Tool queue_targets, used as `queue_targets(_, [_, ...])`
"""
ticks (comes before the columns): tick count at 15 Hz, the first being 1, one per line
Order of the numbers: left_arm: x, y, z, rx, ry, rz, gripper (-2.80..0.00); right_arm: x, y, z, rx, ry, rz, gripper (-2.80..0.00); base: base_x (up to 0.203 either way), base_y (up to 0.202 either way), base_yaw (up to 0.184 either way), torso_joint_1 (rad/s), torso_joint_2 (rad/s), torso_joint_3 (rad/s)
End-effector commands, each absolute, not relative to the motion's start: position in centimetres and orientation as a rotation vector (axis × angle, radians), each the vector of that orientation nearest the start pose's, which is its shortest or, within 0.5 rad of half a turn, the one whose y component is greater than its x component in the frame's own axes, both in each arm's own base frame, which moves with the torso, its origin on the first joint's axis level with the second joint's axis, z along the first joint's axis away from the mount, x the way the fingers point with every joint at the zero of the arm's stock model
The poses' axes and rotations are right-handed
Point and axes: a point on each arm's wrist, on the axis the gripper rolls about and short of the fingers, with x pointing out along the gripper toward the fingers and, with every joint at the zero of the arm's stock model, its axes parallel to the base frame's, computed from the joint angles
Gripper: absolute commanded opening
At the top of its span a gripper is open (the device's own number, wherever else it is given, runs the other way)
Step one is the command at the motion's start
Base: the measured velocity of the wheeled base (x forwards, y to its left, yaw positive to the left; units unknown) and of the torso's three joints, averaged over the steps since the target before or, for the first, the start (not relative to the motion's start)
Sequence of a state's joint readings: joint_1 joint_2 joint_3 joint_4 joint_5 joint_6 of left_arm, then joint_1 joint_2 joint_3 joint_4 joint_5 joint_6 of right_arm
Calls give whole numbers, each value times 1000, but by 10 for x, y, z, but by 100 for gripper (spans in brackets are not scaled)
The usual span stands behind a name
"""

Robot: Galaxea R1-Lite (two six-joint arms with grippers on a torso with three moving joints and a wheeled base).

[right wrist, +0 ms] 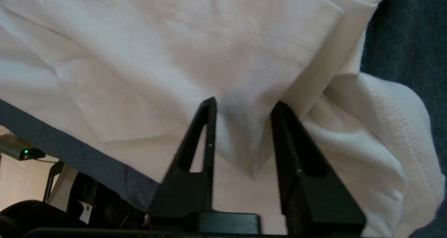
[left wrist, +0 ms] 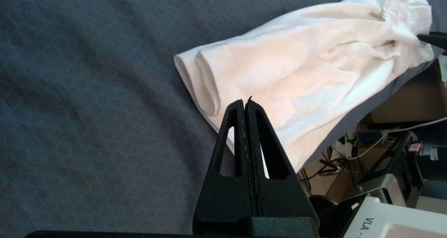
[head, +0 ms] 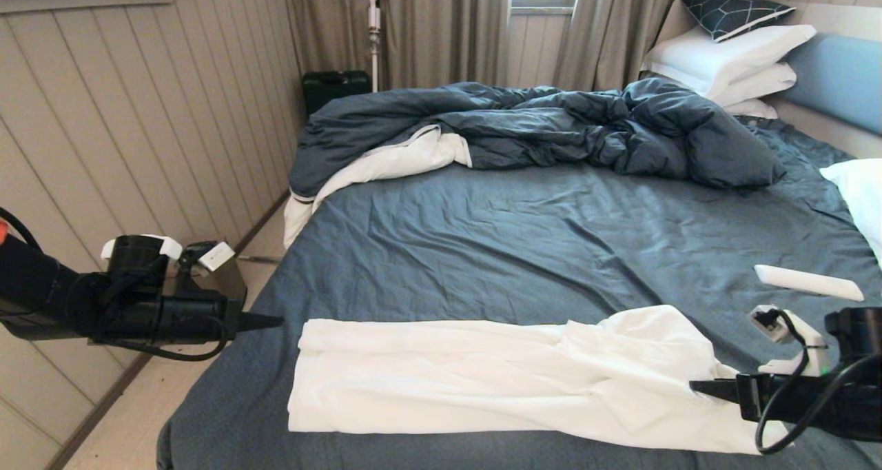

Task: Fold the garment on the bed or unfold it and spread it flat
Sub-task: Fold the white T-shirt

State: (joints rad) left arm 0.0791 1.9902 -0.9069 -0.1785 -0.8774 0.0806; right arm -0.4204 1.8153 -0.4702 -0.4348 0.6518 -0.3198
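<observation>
on the bed [head: 524,236], the folded garment [head: 482,380] lies lengthwise.

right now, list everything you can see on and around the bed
garment: 1, white, folded long on the bed's near edge
bed: 1, slate-blue sheet
duvet: 1, dark blue, rumpled at the far side
pillows: white stack by the headboard, patterned dark cushion on top
case: 1, dark green, on the floor by the curtains
left gripper: shut, beside the garment's left end
right gripper: open, cloth between its fingers
</observation>
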Motion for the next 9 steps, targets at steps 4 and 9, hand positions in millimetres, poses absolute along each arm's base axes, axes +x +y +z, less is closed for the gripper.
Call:
queue_targets(4, [329, 8, 80, -358, 792, -777, -280, 234, -90, 60, 163, 701, 330, 0, 0, 0, 0, 0, 0, 0])
queue_targets(9, [328, 6, 79, -355, 795, -784, -280, 255, -89, 102, 250, 572, 325, 0, 0, 0, 0, 0, 0, 0])
